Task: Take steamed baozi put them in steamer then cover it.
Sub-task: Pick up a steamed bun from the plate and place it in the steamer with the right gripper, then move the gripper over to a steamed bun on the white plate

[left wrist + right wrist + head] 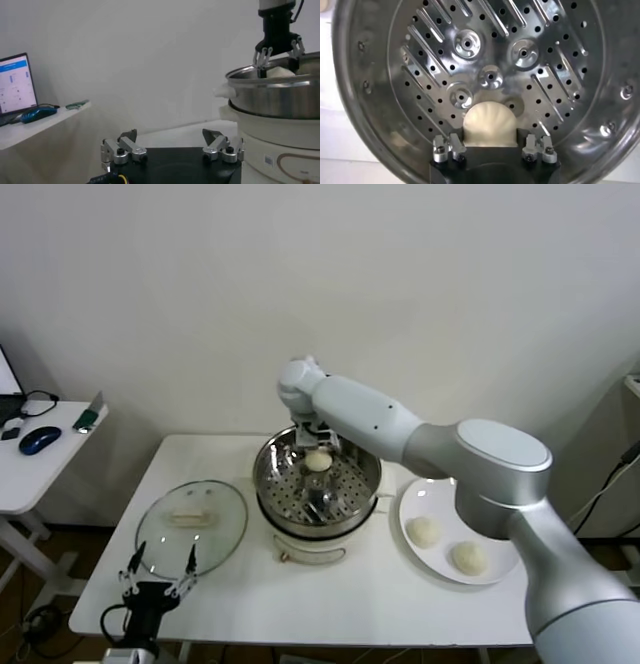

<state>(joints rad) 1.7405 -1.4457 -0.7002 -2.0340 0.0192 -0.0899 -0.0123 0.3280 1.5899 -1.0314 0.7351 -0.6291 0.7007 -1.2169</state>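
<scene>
**A:** Stainless steel filled the middle of the scene: the steamer (pixel 318 484), a shiny round pot on a cream-white base, stood on a white table (pixel 330 604). What was inside it?

**B:** One steamed baozi (pixel 318 461) lay on the perforated tray, toward the pot's far side. The right gripper (pixel 318 446) hung directly above it, inside the pot's rim.

**A:** Was the bun gripped?

**B:** No. In the right wrist view the fingers (pixel 454 146) stood spread to either side of the bun (pixel 490 125), jaws released and apart from the dough.

**A:** And the other buns?

**B:** Two more baozi (pixel 423 531) rested on a flat white plate (pixel 500 569), just beside the steamer on the robot's right. They lay near each other, not touching.

**A:** Where was the cover?

**B:** The glass cover (pixel 191 527) lay flat on the table just beside the steamer on the robot's left, its cream handle facing up.

**A:** The left arm?

**B:** The left gripper (pixel 160 572) hovered at the near edge of the cover, farther from the steamer, its jaws wide apart and holding nothing.
</scene>
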